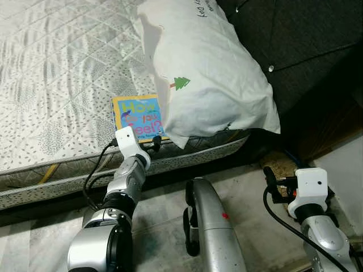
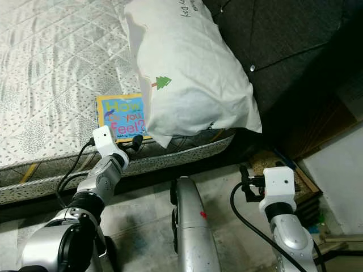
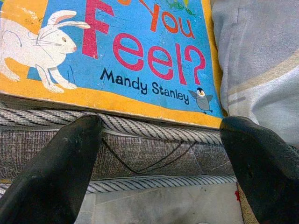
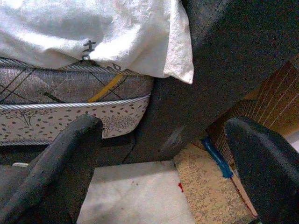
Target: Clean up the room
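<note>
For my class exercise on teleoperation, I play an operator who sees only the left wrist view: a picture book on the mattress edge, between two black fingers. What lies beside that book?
Observer: A large white pillow lies beside the book's right edge.
Operator: Where is the other arm?
Observer: The right gripper hangs low beside the bed, fingers open, near the dark headboard.
Operator: Anything on the floor there?
Observer: A blue stick-like thing lies on a speckled board by the headboard's foot.
Operator: And my left gripper?
Observer: It sits at the mattress edge, open, not touching the book.
</note>
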Robot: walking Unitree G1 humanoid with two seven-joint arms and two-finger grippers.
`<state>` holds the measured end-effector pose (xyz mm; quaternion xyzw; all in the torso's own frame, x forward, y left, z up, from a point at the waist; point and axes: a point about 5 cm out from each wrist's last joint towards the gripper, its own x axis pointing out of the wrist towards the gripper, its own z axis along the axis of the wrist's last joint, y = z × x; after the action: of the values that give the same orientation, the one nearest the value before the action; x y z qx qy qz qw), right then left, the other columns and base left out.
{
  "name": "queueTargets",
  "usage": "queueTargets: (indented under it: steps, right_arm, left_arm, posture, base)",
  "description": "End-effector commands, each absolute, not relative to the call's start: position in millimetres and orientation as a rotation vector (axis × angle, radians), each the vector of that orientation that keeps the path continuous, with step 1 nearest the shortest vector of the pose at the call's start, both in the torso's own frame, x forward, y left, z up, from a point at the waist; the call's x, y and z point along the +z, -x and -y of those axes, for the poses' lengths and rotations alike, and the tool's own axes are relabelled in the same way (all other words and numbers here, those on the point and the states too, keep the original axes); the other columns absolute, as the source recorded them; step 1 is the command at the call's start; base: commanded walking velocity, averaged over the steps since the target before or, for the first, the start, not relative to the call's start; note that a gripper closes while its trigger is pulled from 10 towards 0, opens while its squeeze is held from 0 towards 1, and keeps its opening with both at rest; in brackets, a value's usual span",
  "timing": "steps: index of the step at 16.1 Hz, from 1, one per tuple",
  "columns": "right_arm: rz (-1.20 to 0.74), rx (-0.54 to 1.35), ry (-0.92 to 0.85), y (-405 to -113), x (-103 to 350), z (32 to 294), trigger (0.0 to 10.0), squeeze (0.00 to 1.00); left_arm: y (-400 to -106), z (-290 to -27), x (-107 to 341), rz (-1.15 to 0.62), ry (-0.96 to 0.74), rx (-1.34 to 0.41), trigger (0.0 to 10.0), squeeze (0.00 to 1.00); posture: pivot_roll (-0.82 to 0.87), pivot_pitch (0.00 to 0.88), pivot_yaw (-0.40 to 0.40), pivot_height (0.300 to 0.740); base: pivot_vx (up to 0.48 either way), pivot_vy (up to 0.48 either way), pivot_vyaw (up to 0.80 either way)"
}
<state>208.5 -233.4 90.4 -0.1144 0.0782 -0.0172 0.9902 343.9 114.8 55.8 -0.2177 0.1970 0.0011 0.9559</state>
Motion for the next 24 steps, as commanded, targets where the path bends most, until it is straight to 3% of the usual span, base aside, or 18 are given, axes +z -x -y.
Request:
queueTargets:
  steps: [1,7,20,21,22,24]
  right_arm:
    - [-0.176,-0.051,0.236,-204.3,86.5,237.4,10.0,0.0]
    - [-0.176,-0.053,0.235,-205.1,85.6,237.2,10.0,0.0]
    - [-0.157,-0.049,0.211,-216.2,80.0,228.8,10.0,0.0]
    - [-0.154,-0.049,0.209,-217.9,79.9,227.8,10.0,0.0]
    - [-0.143,-0.051,0.197,-224.3,78.1,223.9,10.0,0.0]
    - [-0.133,-0.05,0.186,-231.5,76.0,219.7,10.0,0.0]
  left_arm:
    - [-345.8,-116.3,57.2,-0.396,0.443,0.013,10.0,1.0]
    - [-348.6,-122.6,59.7,-0.391,0.428,0.017,10.0,1.0]
    - [-318.6,-63.2,40.7,-0.469,0.355,-0.192,10.0,1.0]
    - [-316.8,-63.1,39.1,-0.477,0.349,-0.194,10.0,0.93]
    - [-310.3,-67.4,34.7,-0.478,0.327,-0.187,10.0,0.62]
    - [-306.7,-77.2,36.0,-0.434,0.277,-0.169,10.0,0.36]
  posture:
    - [-0.21,0.217,-0.085,0.563]
    - [-0.21,0.215,-0.084,0.563]
    - [-0.16,0.181,-0.054,0.563]
    - [-0.16,0.181,-0.054,0.563]
    - [-0.13,0.158,-0.042,0.563]
    - [-0.11,0.134,-0.033,0.563]
  base:
    - [0.0,0.0,0.0]
    - [0.0,0.0,0.0]
    - [0.0,0.0,0.0]
    - [0.0,0.0,0.0]
    - [0.0,0.0,0.0]
    - [0.0,0.0,0.0]
